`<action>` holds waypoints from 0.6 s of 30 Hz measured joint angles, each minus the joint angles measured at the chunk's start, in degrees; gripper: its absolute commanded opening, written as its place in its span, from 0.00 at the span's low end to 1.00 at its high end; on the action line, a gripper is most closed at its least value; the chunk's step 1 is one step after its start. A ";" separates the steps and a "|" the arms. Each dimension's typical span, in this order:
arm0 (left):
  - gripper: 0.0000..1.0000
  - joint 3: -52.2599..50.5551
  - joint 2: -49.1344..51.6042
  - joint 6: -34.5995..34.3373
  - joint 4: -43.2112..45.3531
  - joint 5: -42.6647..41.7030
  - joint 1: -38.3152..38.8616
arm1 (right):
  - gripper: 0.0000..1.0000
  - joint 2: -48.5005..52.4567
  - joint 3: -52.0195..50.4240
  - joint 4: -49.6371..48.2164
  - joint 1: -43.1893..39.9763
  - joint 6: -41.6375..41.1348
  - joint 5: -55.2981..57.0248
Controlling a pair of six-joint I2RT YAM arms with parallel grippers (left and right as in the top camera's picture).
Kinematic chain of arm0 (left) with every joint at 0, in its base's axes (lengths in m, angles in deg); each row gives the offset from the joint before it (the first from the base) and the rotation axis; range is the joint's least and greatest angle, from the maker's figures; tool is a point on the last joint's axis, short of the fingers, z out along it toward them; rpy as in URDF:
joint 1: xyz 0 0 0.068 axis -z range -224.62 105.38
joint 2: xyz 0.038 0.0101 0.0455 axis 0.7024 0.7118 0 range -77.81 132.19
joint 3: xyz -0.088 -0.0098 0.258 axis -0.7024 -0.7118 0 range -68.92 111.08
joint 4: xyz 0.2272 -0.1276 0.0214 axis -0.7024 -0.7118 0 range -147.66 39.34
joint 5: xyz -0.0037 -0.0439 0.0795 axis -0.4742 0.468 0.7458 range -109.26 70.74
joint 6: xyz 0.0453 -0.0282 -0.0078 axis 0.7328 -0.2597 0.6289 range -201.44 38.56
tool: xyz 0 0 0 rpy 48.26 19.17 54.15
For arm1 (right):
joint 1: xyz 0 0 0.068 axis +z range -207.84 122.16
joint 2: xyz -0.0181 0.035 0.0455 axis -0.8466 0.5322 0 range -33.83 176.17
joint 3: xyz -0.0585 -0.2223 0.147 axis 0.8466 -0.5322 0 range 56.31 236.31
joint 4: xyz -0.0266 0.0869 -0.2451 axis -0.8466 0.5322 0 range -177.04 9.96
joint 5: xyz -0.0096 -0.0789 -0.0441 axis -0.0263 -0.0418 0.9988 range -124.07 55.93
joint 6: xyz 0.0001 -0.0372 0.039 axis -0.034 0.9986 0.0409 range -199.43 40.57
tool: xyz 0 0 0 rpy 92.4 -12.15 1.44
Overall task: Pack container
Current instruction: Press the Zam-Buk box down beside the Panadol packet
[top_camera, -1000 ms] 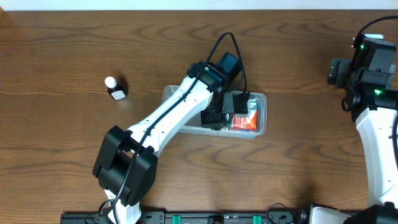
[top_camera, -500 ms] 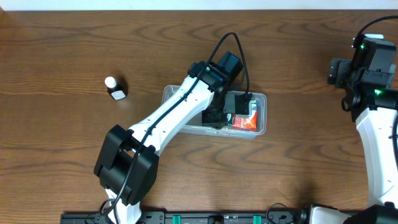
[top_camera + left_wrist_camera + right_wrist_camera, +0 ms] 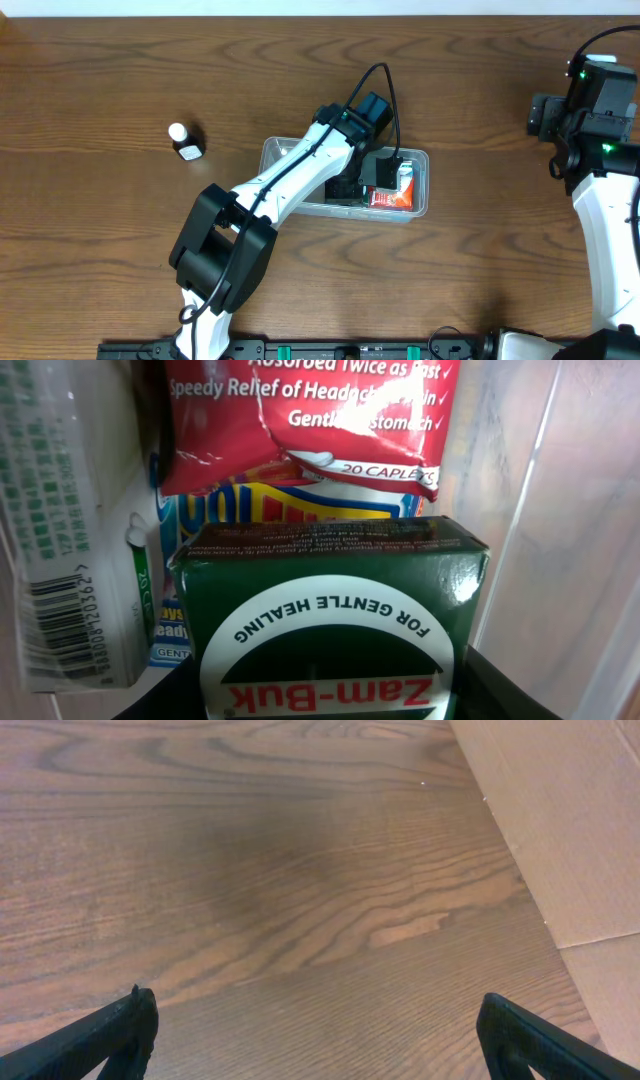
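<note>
The clear plastic container (image 3: pixel 272 147) sits mid-table. It holds a red caplet packet (image 3: pixel 391 199), also in the left wrist view (image 3: pixel 300 420), plus a white packet (image 3: pixel 60 540) and a blue and yellow packet (image 3: pixel 290 505). My left gripper (image 3: pixel 350 187) reaches down into the container and is shut on a green Zam-Buk box (image 3: pixel 330 610), its dark fingers (image 3: pixel 500 685) on either side of the box. The container's wall (image 3: pixel 560 510) is just to its right. My right gripper (image 3: pixel 320 1040) is open and empty over bare wood at the far right (image 3: pixel 537 112).
A small dark bottle with a white cap (image 3: pixel 185 143) stands on the table left of the container. A pale board or wall (image 3: pixel 570 820) borders the table by the right gripper.
My left arm has swung its elbow to the right and pushed the gripper with the green box a little further into the container. The right arm has not moved.
</note>
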 measured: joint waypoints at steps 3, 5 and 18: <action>0.40 0.00 0.00 0.00 0.07 0.00 0.00 | 0.99 0.00 0.00 0.02 0.00 0.00 -0.02; 0.40 -0.02 0.00 0.00 0.46 0.00 0.00 | 0.99 0.00 0.00 0.02 0.00 0.00 0.00; 0.39 -0.02 0.00 1.44 2.97 0.00 0.00 | 0.99 0.00 0.00 0.00 0.00 0.00 -0.02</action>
